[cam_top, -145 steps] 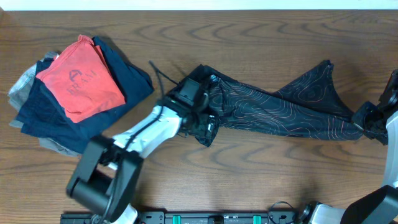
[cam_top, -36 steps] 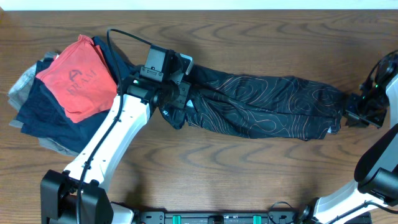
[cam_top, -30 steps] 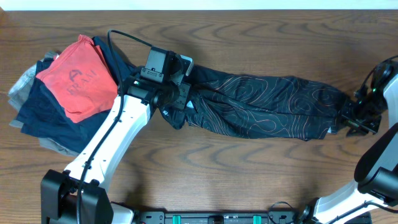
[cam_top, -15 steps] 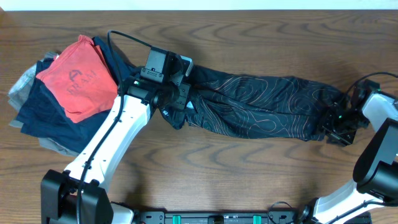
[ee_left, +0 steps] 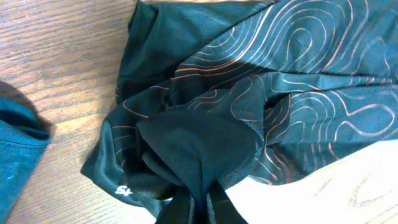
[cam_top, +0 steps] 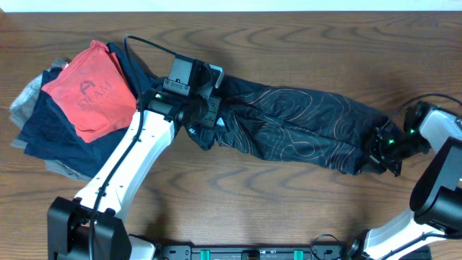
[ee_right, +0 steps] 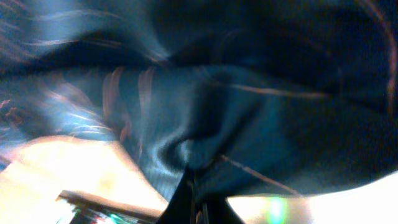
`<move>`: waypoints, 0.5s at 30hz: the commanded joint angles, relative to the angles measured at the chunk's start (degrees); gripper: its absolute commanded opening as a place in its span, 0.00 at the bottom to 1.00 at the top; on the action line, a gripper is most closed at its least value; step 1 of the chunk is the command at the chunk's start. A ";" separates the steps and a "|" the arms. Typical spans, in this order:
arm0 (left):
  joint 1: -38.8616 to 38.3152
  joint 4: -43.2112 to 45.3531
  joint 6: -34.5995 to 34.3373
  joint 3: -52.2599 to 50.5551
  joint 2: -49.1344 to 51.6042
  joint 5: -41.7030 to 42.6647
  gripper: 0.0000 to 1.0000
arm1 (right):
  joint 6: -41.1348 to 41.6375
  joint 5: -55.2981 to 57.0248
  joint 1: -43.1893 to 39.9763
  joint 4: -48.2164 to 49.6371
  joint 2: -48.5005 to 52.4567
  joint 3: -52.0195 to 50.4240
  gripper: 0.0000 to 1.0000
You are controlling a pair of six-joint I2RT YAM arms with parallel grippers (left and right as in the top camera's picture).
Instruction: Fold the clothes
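Note:
The clothes, a black jersey (cam_top: 296, 126) with thin wavy lines, lie stretched across the middle of the table. My left gripper (cam_top: 208, 121) is shut on its bunched left end; the left wrist view shows the cloth (ee_left: 205, 124) gathered into the closed left gripper (ee_left: 199, 205). My right gripper (cam_top: 369, 157) is shut on the jersey's right end, which is drawn toward the front edge. The right wrist view is blurred, but dark fabric (ee_right: 249, 124) runs pinched into the closed right gripper (ee_right: 194, 202).
A pile of other garments lies at the far left: a red tee (cam_top: 94, 90) on top of navy pieces (cam_top: 54, 137), with grey cloth (cam_top: 25, 94) under them. The left arm's cable (cam_top: 148, 43) loops above the jersey. Bare wood lies in front.
My right gripper moved left and toward the front, opened, then shut on the jersey's right end, drawing it inward. The left gripper shut on the left end and rose.

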 commanded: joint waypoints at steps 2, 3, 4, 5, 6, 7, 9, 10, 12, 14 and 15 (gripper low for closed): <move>-0.17 -0.09 -0.09 0.00 0.15 -0.70 0.06 | -6.01 -2.80 -0.66 -6.97 0.31 11.17 0.01; -0.17 -0.07 -0.09 0.00 0.15 -0.70 0.06 | -7.06 -2.78 -0.98 -7.65 0.31 13.55 0.01; -0.17 -0.07 -0.09 0.00 0.15 -0.70 0.06 | -7.74 -2.73 -1.36 -7.43 0.31 15.56 0.01; -0.17 -0.09 -0.09 0.00 0.15 -0.70 0.06 | -7.72 -2.29 -1.79 -6.32 0.31 17.14 0.02; -0.17 -0.09 -0.09 0.00 0.15 -0.70 0.06 | -7.02 -1.66 -2.21 -4.22 0.31 18.12 0.02; -0.17 -0.11 -0.09 0.00 0.15 -0.70 0.06 | -5.05 -0.35 -2.58 -1.62 0.31 18.47 0.02; -0.17 -0.11 -0.11 0.00 0.15 -0.68 0.06 | 2.45 4.04 -3.34 4.07 0.44 18.25 0.04; -0.17 -0.11 -0.11 0.00 0.15 -0.68 0.06 | 4.57 4.81 -3.54 6.16 0.55 17.84 0.05; -0.17 -0.11 -0.11 0.00 0.15 -0.68 0.06 | 4.72 4.79 -3.61 8.59 0.66 17.03 0.13; -0.17 -0.11 -0.11 0.00 0.15 -0.68 0.06 | 4.72 4.98 -3.56 8.81 1.05 16.63 0.28; -0.17 -0.09 -0.11 0.00 0.15 -0.68 0.06 | 4.70 5.07 -3.54 8.37 1.33 16.59 0.32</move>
